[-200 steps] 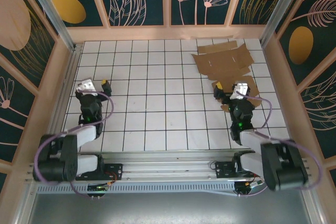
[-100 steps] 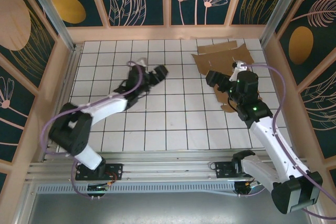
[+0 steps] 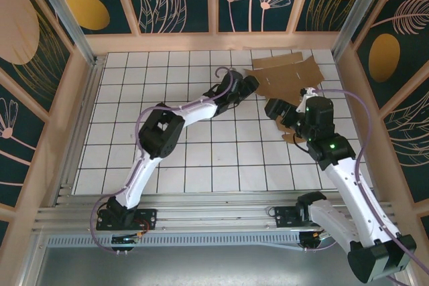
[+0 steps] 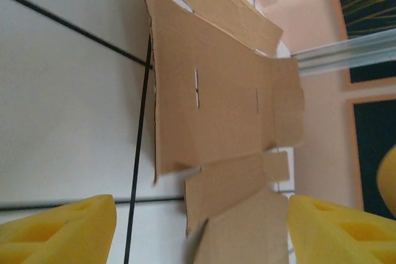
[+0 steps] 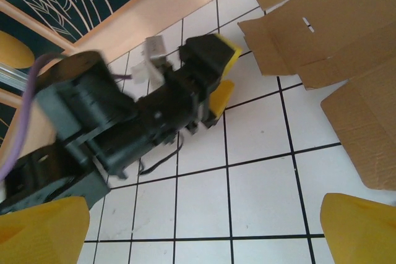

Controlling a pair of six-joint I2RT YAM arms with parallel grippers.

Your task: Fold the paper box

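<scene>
The paper box (image 3: 289, 77) is a flat brown die-cut cardboard sheet lying at the back right of the tiled table. In the left wrist view the paper box (image 4: 213, 106) shows its slits, creases and flaps. My left gripper (image 3: 251, 86) is stretched across the table to the sheet's left edge. It (image 4: 201, 233) is open, its yellow fingers (image 4: 62, 230) wide apart and holding nothing. My right gripper (image 3: 273, 107) hovers open above the sheet's left part. In the right wrist view it (image 5: 204, 233) looks down on bare tiles, the left gripper (image 5: 216, 72) and the paper box (image 5: 322, 29).
The left arm (image 3: 191, 108) lies diagonally over the middle of the white tiled table (image 3: 188, 159). A wooden wall (image 3: 221, 41) runs along the back and an aluminium post (image 4: 337, 54) stands at the back right corner, close behind the sheet.
The left arm has swung from the left side of the table across to the sheet's left edge. The right arm has risen, its gripper shifting slightly left.
</scene>
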